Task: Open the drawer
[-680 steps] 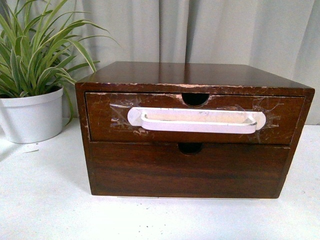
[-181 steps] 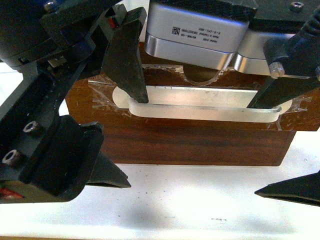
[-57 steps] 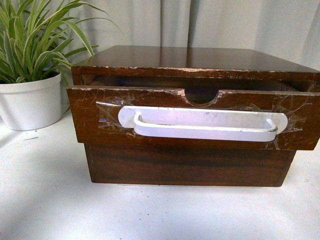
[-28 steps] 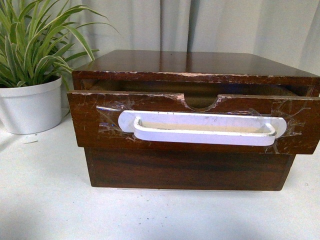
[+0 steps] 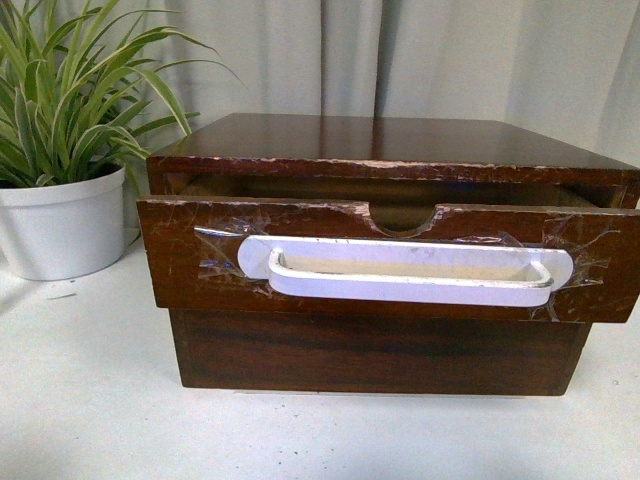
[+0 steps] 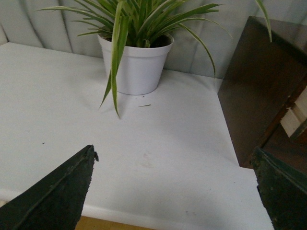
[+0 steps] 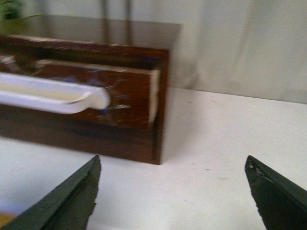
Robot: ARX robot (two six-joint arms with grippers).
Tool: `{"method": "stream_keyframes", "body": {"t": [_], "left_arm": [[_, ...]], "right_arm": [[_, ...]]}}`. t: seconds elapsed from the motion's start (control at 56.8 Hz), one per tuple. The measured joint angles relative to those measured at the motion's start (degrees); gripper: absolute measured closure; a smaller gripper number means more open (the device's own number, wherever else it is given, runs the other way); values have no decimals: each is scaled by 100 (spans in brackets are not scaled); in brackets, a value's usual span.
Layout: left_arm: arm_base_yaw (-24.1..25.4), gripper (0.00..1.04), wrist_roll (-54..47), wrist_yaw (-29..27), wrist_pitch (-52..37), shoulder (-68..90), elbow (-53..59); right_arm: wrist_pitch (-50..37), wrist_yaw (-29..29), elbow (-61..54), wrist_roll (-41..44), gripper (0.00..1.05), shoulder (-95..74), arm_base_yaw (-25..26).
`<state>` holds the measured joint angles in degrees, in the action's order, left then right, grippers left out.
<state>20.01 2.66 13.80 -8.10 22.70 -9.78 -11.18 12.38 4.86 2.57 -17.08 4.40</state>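
Front view: we see a dark brown wooden cabinet (image 5: 400, 140) standing on a white table (image 5: 90, 400). Its upper drawer (image 5: 190, 260) is pulled partway out, so that its front overhangs the plain lower drawer front (image 5: 380, 352) and a dark gap opens beneath the cabinet top. We note a long white bar handle (image 5: 405, 272) across the front of the upper drawer, held at both ends by wrinkled clear tape (image 5: 222, 247), and a half-round finger notch (image 5: 403, 217) cut into the top edge of the front. A striped green plant (image 5: 70, 100) in a white pot (image 5: 60, 225) stands to the left of the cabinet, near but apart from it. A pale curtain (image 5: 420, 55) hangs behind. Neither arm appears in this view.

Left wrist view: we see the left gripper (image 6: 175, 189) with its two dark fingertips (image 6: 60, 194) spread wide, nothing between them, above the bare table. The potted plant and the side of the cabinet lie beyond.

Right wrist view: we see the right gripper (image 7: 172, 191) likewise spread wide and holding nothing, clear of the cabinet. The picture is slightly blurred, yet the right end of the white handle and the protruding corner of the drawer are plain.
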Motion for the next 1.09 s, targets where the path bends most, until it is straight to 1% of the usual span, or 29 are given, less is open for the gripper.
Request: {"method": "stream_keyframes", "body": {"t": [0.018, 0.035, 0.088, 0.123, 0.141, 0.159, 0.335, 0.405, 0.44, 0.458, 0.476, 0.511, 0.528, 0.546, 0.581, 0.617, 0.652, 0.687, 0.757, 0.846, 1.092], "left_arm": [[17, 11, -31, 195, -157, -13, 52], [20, 13, -52, 271, -238, -28, 81], [-37, 22, -107, 398, -452, -127, 203], [-160, 29, -136, 374, -459, -238, 273], [-192, 31, -140, 354, -457, -271, 289], [-264, 35, -151, 293, -455, -330, 321], [-772, 65, -188, -225, -284, -697, 516], [-911, 76, -199, -348, -229, -807, 564], [-1001, 83, -203, -417, -195, -874, 588], [-1023, 85, -205, -431, -186, -890, 592], [-1064, 89, -210, -481, -168, -922, 605], [-1143, 96, -214, -544, -136, -986, 629], [-1161, 98, -216, -564, -127, -1003, 636], [-1224, 101, -216, -658, -105, -1038, 649], [-1473, 101, -223, -1084, -37, -1108, 678], [-1733, 101, -223, -1305, -2, -1169, 702], [-1871, 101, -227, -1331, 133, -1303, 702], [-1958, 101, -234, -1320, 518, -1591, 704], [-1987, 101, -238, -1364, 793, -1961, 761], [-1987, 101, -238, -1384, 798, -2218, 901], [-1998, 101, -238, -1379, 811, -2245, 916]], "right_arm": [[0, -424, -35, -42, 27, 66, -164], [2, -708, -57, -61, 31, 111, -249], [7, -1005, -81, -103, 38, 197, -365], [26, -1150, -98, -125, 45, 258, -398], [39, -1182, -111, -136, 49, 286, -404], [48, -1200, -120, -144, 51, 299, -407], [179, -1228, -232, -168, 81, 511, -420], [229, -1231, -260, -179, 93, 597, -424], [247, -1231, -273, -181, 99, 634, -422], [240, -1233, -297, -181, 101, 669, -424], [264, -1233, -317, -181, 103, 730, -424], [693, -1233, -374, -188, 103, 1093, -424], [874, -1226, -422, -188, 103, 1266, -424], [946, -1226, -446, -186, 104, 1335, -424], [1104, -1231, -450, -195, 104, 1580, -424], [1102, -1231, -444, -195, 104, 1648, -424], [1104, -1231, -448, -195, 104, 1679, -424], [1104, -1228, -448, -195, 104, 1681, -424], [1117, -1231, -450, -195, 104, 1676, -424], [1115, -1215, -450, -197, 104, 1681, -424], [1117, -1228, -450, -197, 104, 1681, -424]]}}
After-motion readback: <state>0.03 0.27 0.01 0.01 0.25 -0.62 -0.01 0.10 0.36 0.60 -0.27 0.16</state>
